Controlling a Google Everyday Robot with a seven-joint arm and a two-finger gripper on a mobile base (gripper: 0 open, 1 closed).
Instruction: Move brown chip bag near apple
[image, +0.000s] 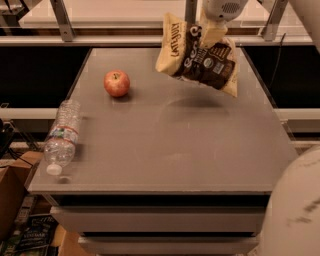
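Note:
The brown chip bag (200, 56), dark brown with cream edges and white lettering, hangs in the air above the back of the grey table (165, 145), casting a shadow below. My gripper (211, 34) comes down from the top of the view and is shut on the bag's upper middle. The small red apple (117, 83) sits on the table at the back left, well to the left of the bag and apart from it.
A clear plastic water bottle (61, 136) lies on its side at the table's left edge. A metal rail (100, 40) runs behind the table. Part of my white body (295, 210) fills the lower right corner.

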